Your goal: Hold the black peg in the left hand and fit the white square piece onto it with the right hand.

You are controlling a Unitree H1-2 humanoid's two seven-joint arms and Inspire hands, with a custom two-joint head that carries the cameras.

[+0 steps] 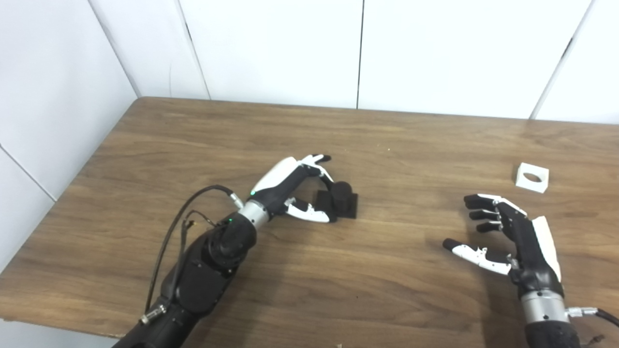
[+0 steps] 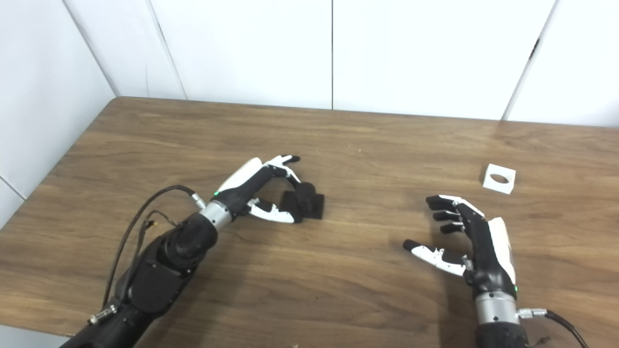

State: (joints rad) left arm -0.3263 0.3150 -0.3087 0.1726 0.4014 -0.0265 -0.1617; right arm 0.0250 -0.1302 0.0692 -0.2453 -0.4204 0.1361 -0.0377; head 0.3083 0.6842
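The black peg [image 1: 341, 197], a short cylinder on a square black base, stands on the wooden table near its middle. My left hand [image 1: 295, 188] is open beside it, fingers arched over the peg's left side and the thumb at the base's near-left corner; no firm hold shows. The white square piece [image 1: 532, 177], with a round hole through it, lies flat at the right. My right hand [image 1: 503, 237] hovers open near the front right, palm facing left, well short of the white piece.
The wooden table [image 1: 387, 290] meets white wall panels at the back and left. A black cable [image 1: 169, 241] loops off my left forearm above the table's front left edge.
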